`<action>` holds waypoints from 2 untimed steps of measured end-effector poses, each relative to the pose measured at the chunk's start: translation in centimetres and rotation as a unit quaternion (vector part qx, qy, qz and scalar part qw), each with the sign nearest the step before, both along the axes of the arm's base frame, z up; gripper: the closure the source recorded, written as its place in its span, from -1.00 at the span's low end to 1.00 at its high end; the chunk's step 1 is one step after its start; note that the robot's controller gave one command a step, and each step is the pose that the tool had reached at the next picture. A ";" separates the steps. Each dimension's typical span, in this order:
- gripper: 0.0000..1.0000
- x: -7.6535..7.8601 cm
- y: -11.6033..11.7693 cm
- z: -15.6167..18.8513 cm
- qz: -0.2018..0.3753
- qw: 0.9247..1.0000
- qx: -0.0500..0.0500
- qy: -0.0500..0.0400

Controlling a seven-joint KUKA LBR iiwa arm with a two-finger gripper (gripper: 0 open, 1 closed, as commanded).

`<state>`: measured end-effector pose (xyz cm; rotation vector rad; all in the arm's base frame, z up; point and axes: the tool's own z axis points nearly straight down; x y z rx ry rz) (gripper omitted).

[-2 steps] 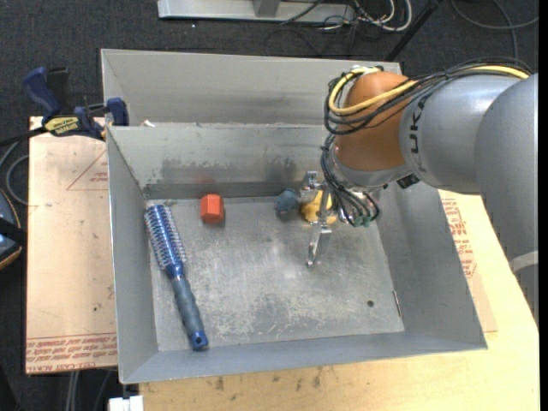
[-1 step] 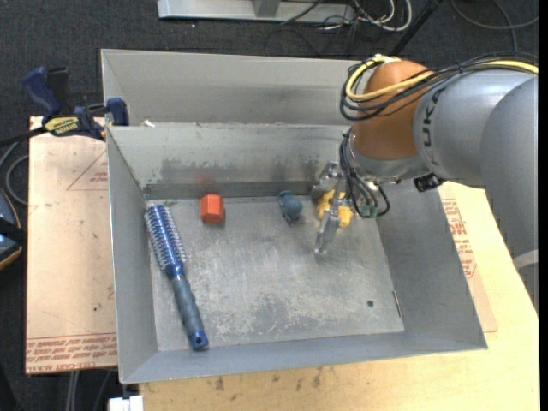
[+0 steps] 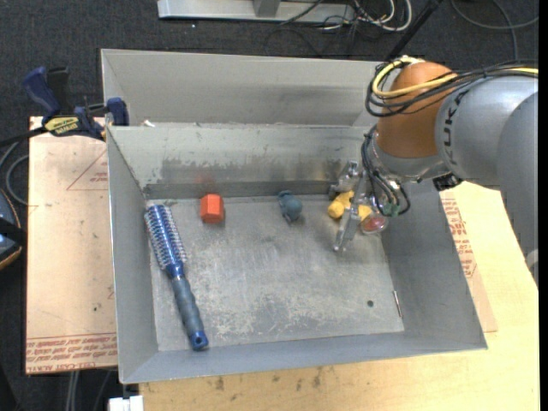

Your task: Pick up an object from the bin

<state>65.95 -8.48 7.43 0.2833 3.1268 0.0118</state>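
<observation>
My gripper point(image 3: 344, 238) reaches down near the bin's back right, its tip close to the floor. A small yellow object point(image 3: 340, 205) lies right beside it on the left, touching or partly behind it. A small round reddish object point(image 3: 372, 223) sits just to its right, partly hidden by the wrist's cables. Whether either is held I cannot tell. A small blue-grey lump point(image 3: 290, 206) lies a little further left along the back wall.
An orange block point(image 3: 211, 209) rests at the back left. A blue hairbrush point(image 3: 175, 272) lies along the left wall, bristle head to the back, handle toward the front. The arm with its orange cover hangs over the bin's right rim.
</observation>
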 end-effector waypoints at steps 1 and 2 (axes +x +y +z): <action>1.00 0.2 -0.1 0.1 0.001 1.000 -0.004 -0.006; -1.00 -0.1 -0.1 -0.1 0.001 1.000 -0.003 0.001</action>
